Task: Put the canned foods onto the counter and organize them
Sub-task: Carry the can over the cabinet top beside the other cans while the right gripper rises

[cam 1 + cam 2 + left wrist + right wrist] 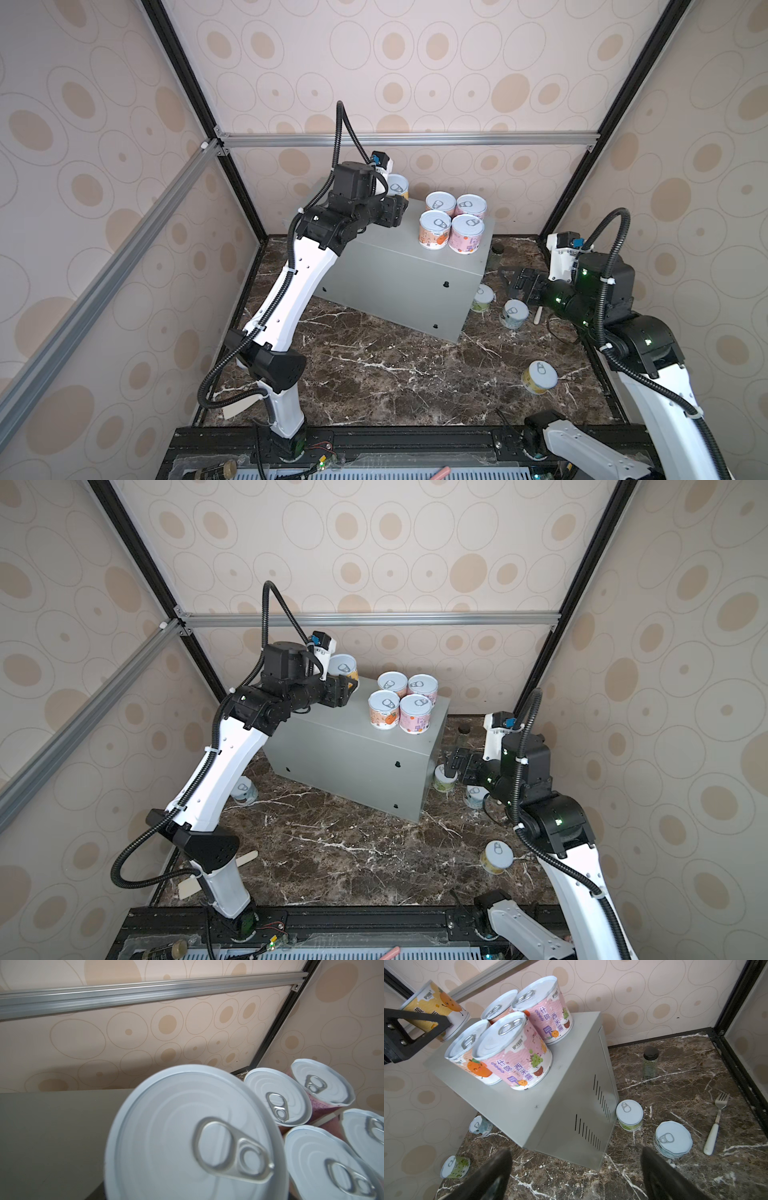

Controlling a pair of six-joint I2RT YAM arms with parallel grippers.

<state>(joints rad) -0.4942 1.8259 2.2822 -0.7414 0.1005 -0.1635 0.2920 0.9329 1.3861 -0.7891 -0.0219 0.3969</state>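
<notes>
Counter (390,278): grey box sitting skewed on the marble surface (374,374), with the left part of its top bare. My left forearm reaches over its left end, so leaning on that edge could shove the whole box. The block of four tins (453,220) is packed two by two at the counter's right end, close to the edges. A sideways swing of my left gripper (398,198) could clip the nearest one and topple others off. My left fingers are clamped on the yellow-orange tin (397,185), held tilted over the back-left of the counter, near the block. I cannot tell if its base touches the top. Letting go while it is tilted likely means it tips, rolls or drops off the back. The paper label may also slide in the grip, and a landing too close would jam rim against rim. My right gripper (576,1150) has its fingers spread wide, holding nothing, high above the table by the counter's right end. Coming down off-centre there could knock over the green tin (483,297) or the pale teal tin (515,313), or pin one against the box wall. Smaller stuff nearby is the glass jar (496,253) and the fork (716,1124), both easy to snag.
</notes>
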